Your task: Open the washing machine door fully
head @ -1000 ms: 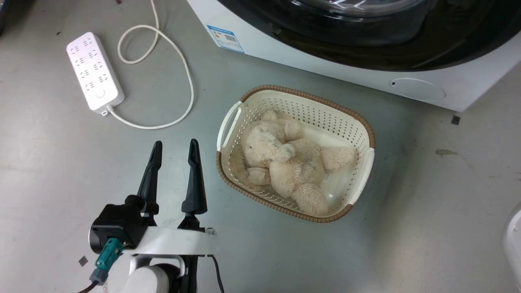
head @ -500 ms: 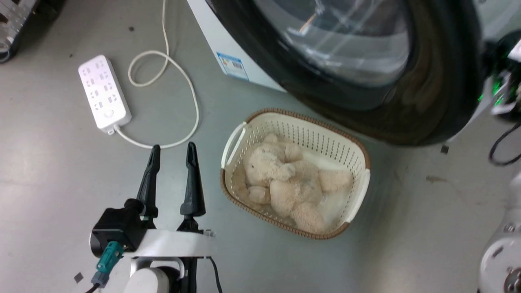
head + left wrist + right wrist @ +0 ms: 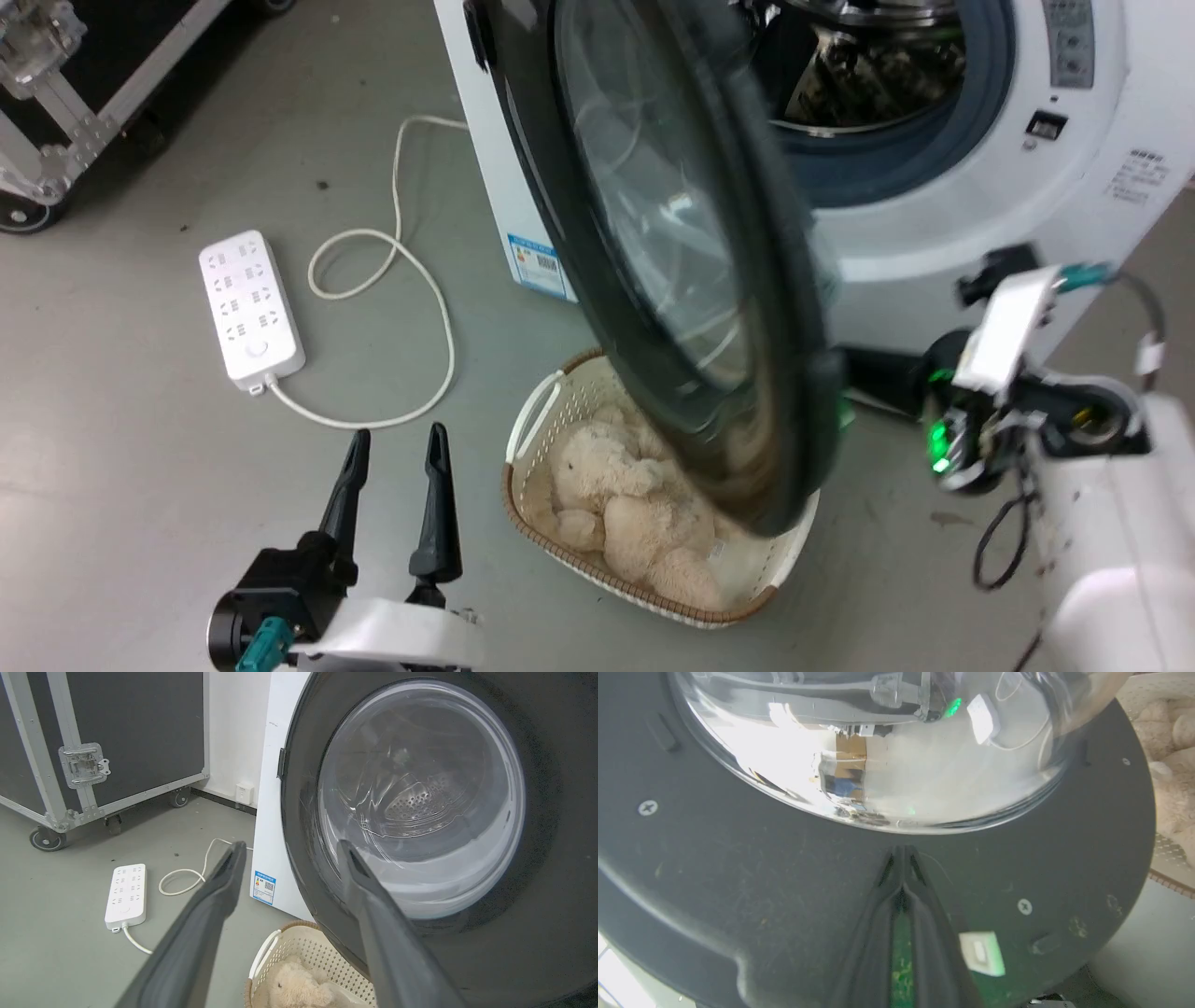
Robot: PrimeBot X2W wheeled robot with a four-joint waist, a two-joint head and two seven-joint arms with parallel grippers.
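Above the perforated basket (image 3: 528, 417), the washing machine door (image 3: 653, 233) bulges glassy.

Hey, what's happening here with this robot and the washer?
The robot is working the washing machine door open: its shut right gripper sits against the door's black inner rim. The door stands partly open, out from the washing machine and above the basket holding a plush bear. The open left gripper hovers over the floor, holding nothing.
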